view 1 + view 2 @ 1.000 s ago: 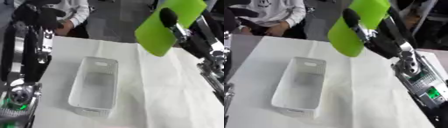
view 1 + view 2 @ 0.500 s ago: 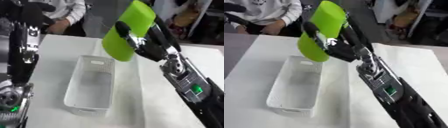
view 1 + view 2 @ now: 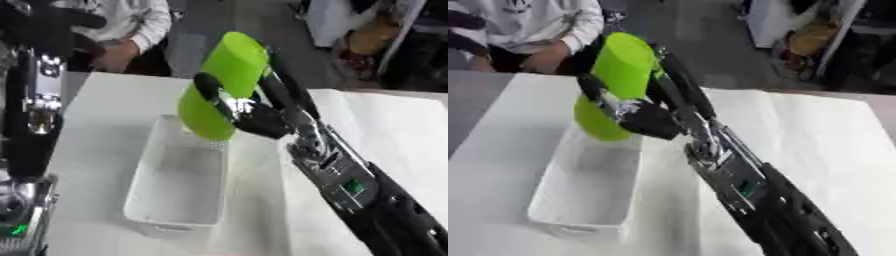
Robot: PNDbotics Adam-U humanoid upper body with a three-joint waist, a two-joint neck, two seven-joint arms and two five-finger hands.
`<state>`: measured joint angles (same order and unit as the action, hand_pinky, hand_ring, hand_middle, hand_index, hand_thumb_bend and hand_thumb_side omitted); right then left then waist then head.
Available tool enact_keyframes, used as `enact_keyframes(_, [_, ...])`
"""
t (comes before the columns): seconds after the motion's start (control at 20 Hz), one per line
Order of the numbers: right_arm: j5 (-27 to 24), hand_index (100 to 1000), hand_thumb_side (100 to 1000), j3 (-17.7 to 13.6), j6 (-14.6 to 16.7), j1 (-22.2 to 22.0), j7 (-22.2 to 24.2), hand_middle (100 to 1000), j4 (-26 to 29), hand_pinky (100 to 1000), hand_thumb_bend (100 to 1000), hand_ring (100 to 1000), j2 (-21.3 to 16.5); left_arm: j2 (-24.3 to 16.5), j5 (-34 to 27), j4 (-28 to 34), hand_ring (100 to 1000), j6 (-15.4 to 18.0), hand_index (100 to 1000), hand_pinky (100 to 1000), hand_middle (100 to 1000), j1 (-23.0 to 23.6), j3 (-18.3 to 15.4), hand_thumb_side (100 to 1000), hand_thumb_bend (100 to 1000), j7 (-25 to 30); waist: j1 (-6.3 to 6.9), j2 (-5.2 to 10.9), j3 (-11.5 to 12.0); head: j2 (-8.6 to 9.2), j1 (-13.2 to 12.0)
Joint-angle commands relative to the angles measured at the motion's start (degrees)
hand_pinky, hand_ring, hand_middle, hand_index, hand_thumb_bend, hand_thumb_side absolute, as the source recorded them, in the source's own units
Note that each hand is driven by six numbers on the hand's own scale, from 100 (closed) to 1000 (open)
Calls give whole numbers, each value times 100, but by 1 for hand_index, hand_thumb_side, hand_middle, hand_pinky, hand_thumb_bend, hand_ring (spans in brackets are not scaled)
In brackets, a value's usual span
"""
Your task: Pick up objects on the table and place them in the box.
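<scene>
— What does the left eye view show?
— The right hand (image 3: 254, 112) has its thumb and fingers curled round a lime-green cylinder (image 3: 223, 85), tilted, its lower end over the far end of the white box (image 3: 179, 187). The box stands on the white table (image 3: 96, 120). The left arm (image 3: 35, 110) rises along the left edge; its hand is partly in sight at the top left corner, its dark fingers stretched out to the right.
— And the right eye view?
— The same grasp: the dark thumb crosses the front of the green cylinder, the fingers run behind it. The cylinder's lower end hangs above the box's far rim, whether touching it I cannot tell.
</scene>
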<state>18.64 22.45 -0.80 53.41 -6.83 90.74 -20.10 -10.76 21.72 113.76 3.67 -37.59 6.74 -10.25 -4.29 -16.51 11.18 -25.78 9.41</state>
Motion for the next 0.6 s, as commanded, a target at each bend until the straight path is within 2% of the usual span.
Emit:
enact_keyframes(0.05, [101, 242, 720, -15, 71, 141, -27, 100, -25, 100, 100, 100, -10, 73, 31, 83, 624, -23, 845, 521, 740, -149, 10, 946, 178, 92, 46, 68, 30, 146, 151])
enact_keyframes(0.1, [119, 242, 792, -10, 87, 149, -33, 100, -50, 100, 100, 100, -8, 103, 49, 83, 624, -37, 851, 520, 741, -161, 7, 950, 178, 114, 58, 47, 47, 210, 178])
enact_keyframes(0.4, [225, 243, 789, -9, 226, 250, -141, 100, -202, 100, 100, 100, 4, 260, 63, 83, 623, -63, 858, 519, 742, -236, 9, 955, 178, 225, 62, -42, 218, 508, 303])
enact_keyframes(0.6, [355, 243, 790, 4, 343, 285, -202, 100, -371, 100, 100, 100, 16, 314, 91, 83, 624, -69, 855, 520, 743, -286, 21, 958, 179, 292, 32, -75, 297, 576, 358])
